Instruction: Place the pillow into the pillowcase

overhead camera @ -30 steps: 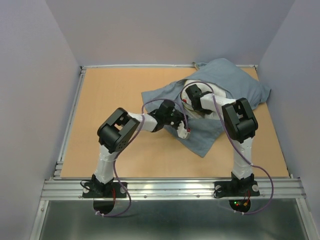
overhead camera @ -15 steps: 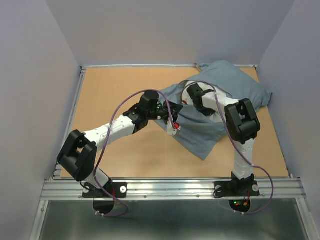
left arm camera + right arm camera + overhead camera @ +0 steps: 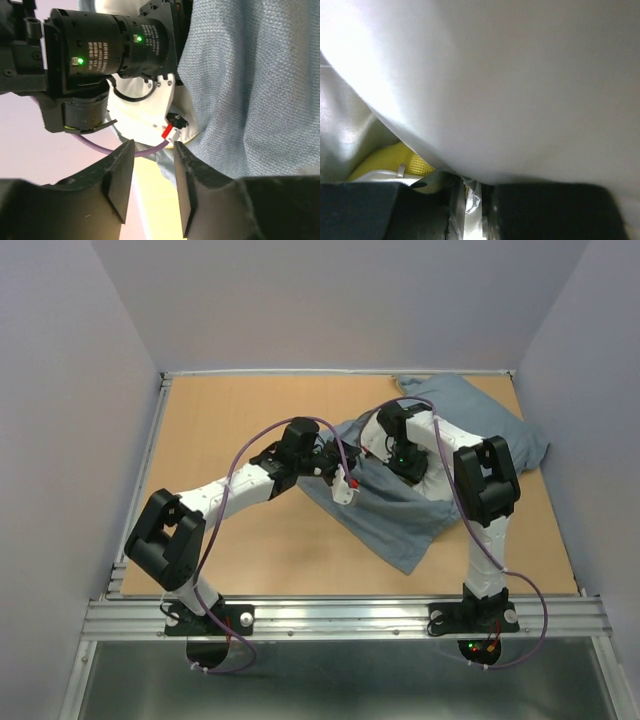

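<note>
While the pillowcase point(image 3: 470, 430) lies rumpled, grey-blue side up, on the desk point(image 3: 240, 420), both arms are crowded at its left end, where the opening seems to be. The left end effector point(image 3: 152, 150) hangs just beside that edge with its jaws apart and nothing between them; its wrist cam mostly shows the other arm's wrist and a wall of blue weave. The right end effector point(image 3: 472, 200) is pushed in under the pillowcase cloth, so the overhead view hides it. From its own cam the fingers look nearly closed on a crinkle of white fabric, which I'd say is the pillow point(image 3: 530, 80). The pillow fills most of that view, inside the pillowcase, with its yellow band point(image 3: 412, 167) showing low beside the fingers.
</note>
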Controlling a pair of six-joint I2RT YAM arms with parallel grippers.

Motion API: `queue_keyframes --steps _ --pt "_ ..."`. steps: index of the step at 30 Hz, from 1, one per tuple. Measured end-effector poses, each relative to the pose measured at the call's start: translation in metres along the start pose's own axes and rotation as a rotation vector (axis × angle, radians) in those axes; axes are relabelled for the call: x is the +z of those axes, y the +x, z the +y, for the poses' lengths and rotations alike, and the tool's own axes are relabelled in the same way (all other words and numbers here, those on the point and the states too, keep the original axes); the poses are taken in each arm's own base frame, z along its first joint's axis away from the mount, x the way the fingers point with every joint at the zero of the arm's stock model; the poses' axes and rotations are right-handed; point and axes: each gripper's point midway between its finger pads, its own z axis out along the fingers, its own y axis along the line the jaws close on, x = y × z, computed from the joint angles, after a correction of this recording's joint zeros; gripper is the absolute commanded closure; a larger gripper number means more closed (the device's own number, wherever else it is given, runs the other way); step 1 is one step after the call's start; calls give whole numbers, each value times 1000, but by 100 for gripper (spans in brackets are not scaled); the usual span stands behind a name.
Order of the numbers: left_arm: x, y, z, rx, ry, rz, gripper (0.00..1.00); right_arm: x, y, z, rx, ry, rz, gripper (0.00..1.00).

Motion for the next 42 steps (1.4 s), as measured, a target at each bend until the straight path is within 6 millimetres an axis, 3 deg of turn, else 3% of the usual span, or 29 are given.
queue_keyframes --steps 4,7,9,13,20,23,24,26,27,33,38,42 --pt "4 -2 -7 0 24 -17 42 0 0 3 -1 -14 -2 90" --pt "20 -6 -22 -12 74 -41 28 0 0 5 3 -25 -6 90" --pt "34 -9 -33 -13 110 -58 24 0 0 7 3 -35 -7 91" --pt "59 -17 -59 -19 173 -85 23 0 0 11 4 -54 -7 91" --pt "81 -35 -60 23 152 -120 25 0 0 16 3 -80 -12 91" --pt "88 -39 -56 42 131 -124 38 0 0 19 3 -93 -14 91" --pt "91 -39 -56 47 125 -122 64 0 0 20 3 -98 -15 91" --pt "96 -39 -58 53 126 -116 94 0 0 21 3 -106 -17 91" --pt "99 -38 -58 53 124 -109 100 0 0 22 3 -110 -18 91" --pt "95 -42 -56 53 132 -94 100 -4 -1 27 28 -167 -36 98" --pt "54 -64 -5 76 40 -86 100 -17 -23 29 107 -303 -122 99" --pt "32 -69 25 54 -38 -57 100 -33 -40 38 164 -397 -211 100"
